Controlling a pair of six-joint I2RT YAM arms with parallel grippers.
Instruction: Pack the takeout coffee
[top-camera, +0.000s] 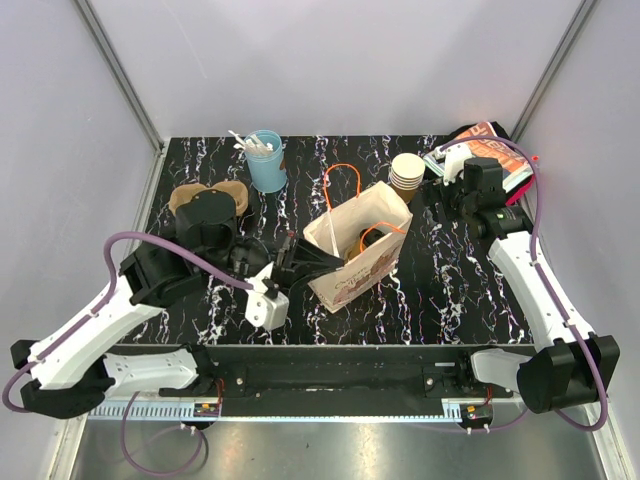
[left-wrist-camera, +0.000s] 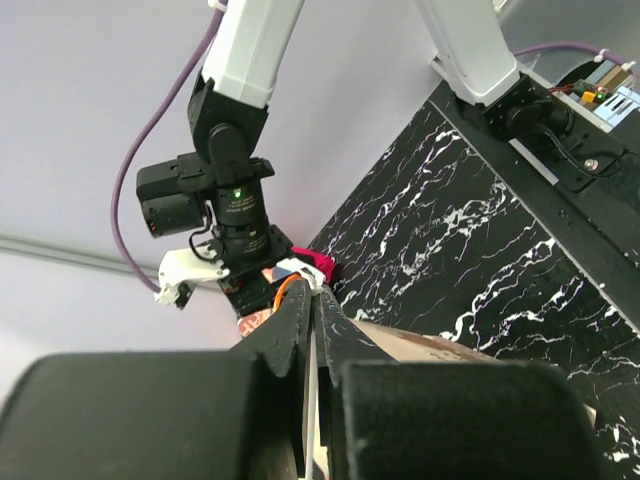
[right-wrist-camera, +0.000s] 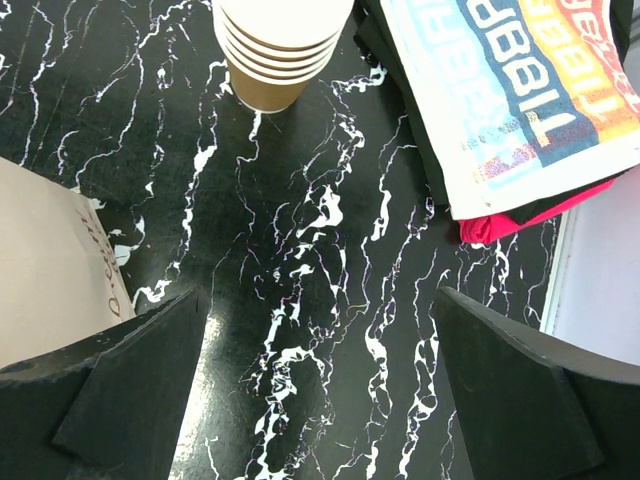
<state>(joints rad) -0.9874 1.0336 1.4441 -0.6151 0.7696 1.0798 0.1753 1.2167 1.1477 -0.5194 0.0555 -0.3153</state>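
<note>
Top external view: both arms reach in over a black marbled table (top-camera: 440, 290) set for a takeout order.
cardboard tray (top-camera: 188, 196): brown, at the far left and partly hidden behind the left arm; it looks parked out of the packing area.
light-blue cup (top-camera: 266, 160): stands upright at the back, holding white utensils, well apart from both arms.
left gripper (top-camera: 298, 258): clamped tight on a thin white utensil over the bag's mouth. The left wrist view shows its fingers (left-wrist-camera: 345, 335) pressed together over a thin pale edge, most likely to steady the bag and hold its mouth wide.
paper bag (top-camera: 362, 255): stands mid-table, tilted, its mouth gaping upward and its orange handles loose. It seems set this way so something can be dropped in from above.
takeout coffee: a single cup shows inside the bag in the top external view. The bag's inside is in shadow, but the cup appears to be already there.
stack of cups (top-camera: 407, 175): brown and nested, just behind the bag's right corner, filling the top of the right wrist view (right-wrist-camera: 280, 50).
right gripper (top-camera: 435, 190): jaws spread wide and holding nothing, well above the table beside the stack.
printed packs (top-camera: 497, 142): piled in the far right corner, not in use.
</note>
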